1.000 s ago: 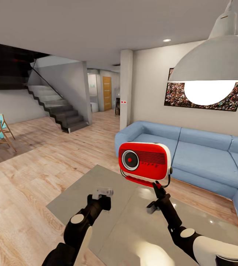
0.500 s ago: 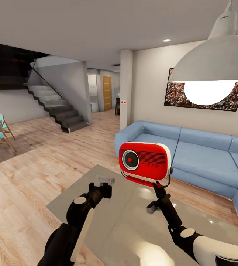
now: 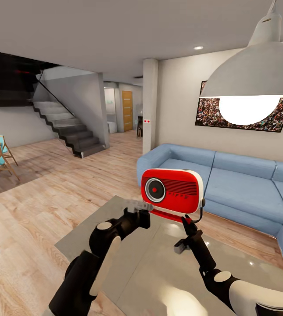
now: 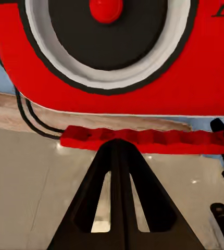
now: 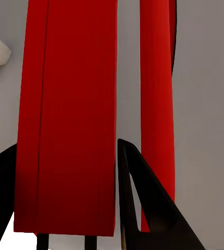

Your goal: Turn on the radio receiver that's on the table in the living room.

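Closest to you, both arms reach out over the glossy grey table (image 3: 150,272). Your right hand (image 3: 188,223) points upward beneath the radio receiver (image 3: 173,189) and has hold of it from below: in the right wrist view a red slab of the radio sits between the two dark fingers (image 5: 143,208), closed against it. So the radio is held up above the table top, its round black dial with a red centre facing you, its thin red base strip (image 4: 143,139) just under the body. Your left hand (image 3: 137,206) is raised beside the radio's lower left corner, near but apart from it; its fingers (image 4: 118,203) look brought together into one dark wedge aimed at the base strip. Beyond the table stands the blue sofa (image 3: 242,184), with the crowd picture (image 3: 202,109) on the wall behind it and the grey pendant lamp (image 3: 255,66) overhead. Farther left, the wood floor (image 3: 49,193) runs to a staircase (image 3: 69,129).
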`<state>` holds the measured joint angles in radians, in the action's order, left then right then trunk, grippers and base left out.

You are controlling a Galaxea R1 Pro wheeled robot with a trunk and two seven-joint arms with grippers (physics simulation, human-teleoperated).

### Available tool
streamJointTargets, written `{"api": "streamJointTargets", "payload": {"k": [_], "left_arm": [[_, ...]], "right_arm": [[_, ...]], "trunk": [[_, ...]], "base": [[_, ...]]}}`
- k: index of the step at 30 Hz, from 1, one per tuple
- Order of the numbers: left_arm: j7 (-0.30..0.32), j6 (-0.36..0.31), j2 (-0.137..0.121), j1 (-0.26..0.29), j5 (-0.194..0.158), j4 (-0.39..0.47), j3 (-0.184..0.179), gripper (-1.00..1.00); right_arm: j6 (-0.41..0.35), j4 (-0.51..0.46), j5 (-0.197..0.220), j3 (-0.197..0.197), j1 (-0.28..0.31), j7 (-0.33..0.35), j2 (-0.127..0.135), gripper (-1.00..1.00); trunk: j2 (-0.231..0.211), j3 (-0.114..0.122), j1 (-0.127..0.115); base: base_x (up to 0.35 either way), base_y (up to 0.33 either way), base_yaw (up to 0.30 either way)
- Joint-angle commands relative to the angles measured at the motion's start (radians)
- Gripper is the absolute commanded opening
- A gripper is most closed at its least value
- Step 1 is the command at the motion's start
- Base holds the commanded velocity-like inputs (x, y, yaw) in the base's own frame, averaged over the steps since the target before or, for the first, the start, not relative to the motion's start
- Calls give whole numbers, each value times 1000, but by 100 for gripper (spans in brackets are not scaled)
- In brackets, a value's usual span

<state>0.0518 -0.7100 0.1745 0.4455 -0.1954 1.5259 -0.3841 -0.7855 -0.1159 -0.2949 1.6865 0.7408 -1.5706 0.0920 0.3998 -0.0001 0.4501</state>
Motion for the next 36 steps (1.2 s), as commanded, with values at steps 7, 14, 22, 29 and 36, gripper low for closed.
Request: {"api": "streamJointTargets", "payload": {"k": [7, 14, 22, 29, 36], "left_arm": [[6, 0, 0, 19, -31, 10, -81, -100], [-9, 0, 0, 54, -80, 15, -82, -100], [-88, 0, 0, 78, -83, 17, -16, -100], [-107, -1, 0, 95, -81, 24, 6, -100], [-127, -2, 0, 113, -82, 22, 34, -100]], "right_arm": [[0, -1, -1, -9, 0, 0, -4, -100], [0, 1, -1, -9, 0, 0, -3, -100], [0, 0, -1, -8, 0, 0, -3, -100], [0, -1, -2, -7, 0, 0, -3, -100], [0, -1, -3, -7, 0, 0, -4, -100]], "trunk": [[0, 0, 0], [0, 0, 0], [0, 0, 0], [0, 0, 0], [0, 0, 0]], "base": [[0, 0, 0], [0, 0, 0], [0, 0, 0], [0, 0, 0], [0, 0, 0]]}}
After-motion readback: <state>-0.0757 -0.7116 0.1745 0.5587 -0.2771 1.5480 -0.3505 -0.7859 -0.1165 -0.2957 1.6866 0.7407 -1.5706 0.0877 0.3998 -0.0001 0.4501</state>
